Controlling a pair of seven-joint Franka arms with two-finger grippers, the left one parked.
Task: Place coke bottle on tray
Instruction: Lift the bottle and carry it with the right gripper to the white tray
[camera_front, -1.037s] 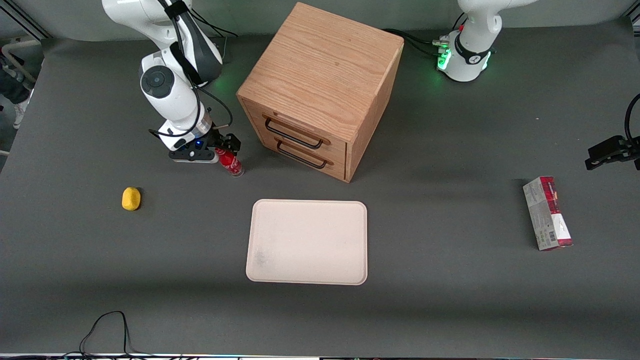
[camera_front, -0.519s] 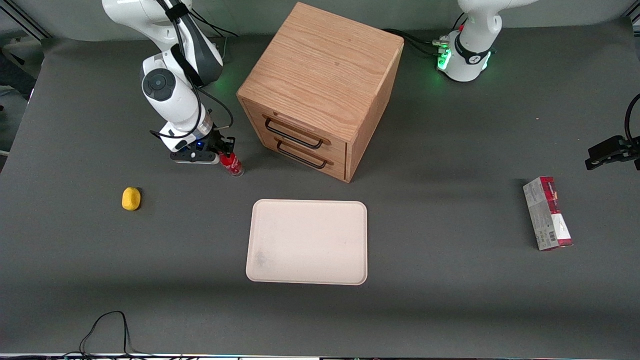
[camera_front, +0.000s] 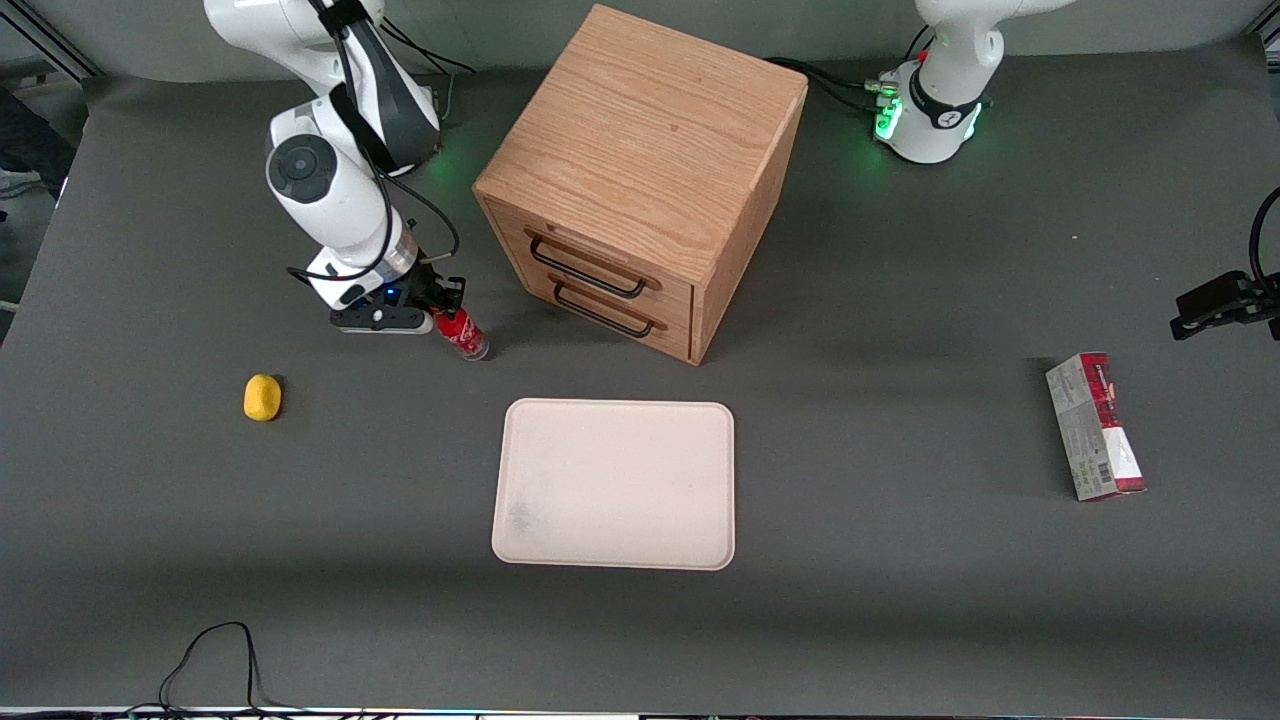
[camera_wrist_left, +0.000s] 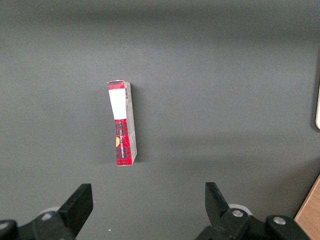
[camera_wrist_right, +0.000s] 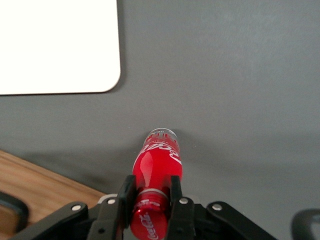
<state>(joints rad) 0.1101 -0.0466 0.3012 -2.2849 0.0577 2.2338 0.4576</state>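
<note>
The coke bottle (camera_front: 464, 335) is small and red and stands upright on the dark table beside the wooden cabinet, its clear base down. My right gripper (camera_front: 447, 312) is at its top. In the right wrist view the two black fingers of the gripper (camera_wrist_right: 150, 187) press on either side of the bottle's (camera_wrist_right: 157, 160) neck, just under the red cap. The cream tray (camera_front: 615, 485) lies flat nearer the front camera, apart from the bottle. One of its rounded corners shows in the right wrist view (camera_wrist_right: 55, 45).
The wooden drawer cabinet (camera_front: 640, 170) stands close beside the bottle, and its edge shows in the right wrist view (camera_wrist_right: 30, 180). A yellow object (camera_front: 262, 397) lies toward the working arm's end. A red-and-grey carton (camera_front: 1095, 427) lies toward the parked arm's end.
My wrist has swung a little upward and toward the working arm's end. The gripper stays at the bottle's neck, and the bottle has shifted slightly toward the front camera, still upright.
</note>
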